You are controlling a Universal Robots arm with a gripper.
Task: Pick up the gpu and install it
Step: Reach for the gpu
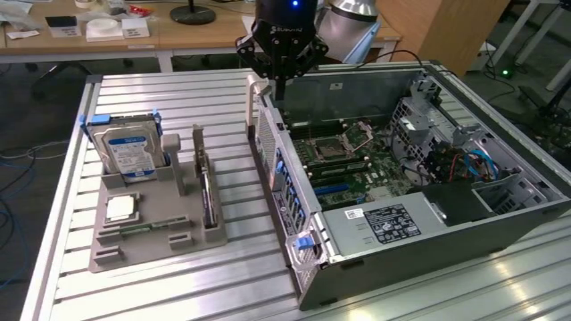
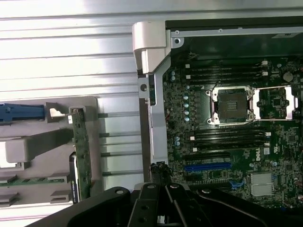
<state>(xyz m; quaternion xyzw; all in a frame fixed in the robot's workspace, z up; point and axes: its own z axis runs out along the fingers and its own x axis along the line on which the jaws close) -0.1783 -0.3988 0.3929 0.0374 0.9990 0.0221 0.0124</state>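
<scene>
The gpu stands on its edge in a slot of the grey holder tray, on the exterior view's left. In the wrist view the gpu shows edge-on as a thin green strip. My gripper hangs above the rear wall of the open computer case, well away from the gpu. Its fingers are shut with nothing between them. In the wrist view the gripper sits over the case wall, beside the motherboard with its blue slot.
The tray also holds a hard drive in a blue-tabbed frame, a processor chip and a memory stick. Inside the case are the empty processor socket, a power supply and cables. Ribbed aluminium table around.
</scene>
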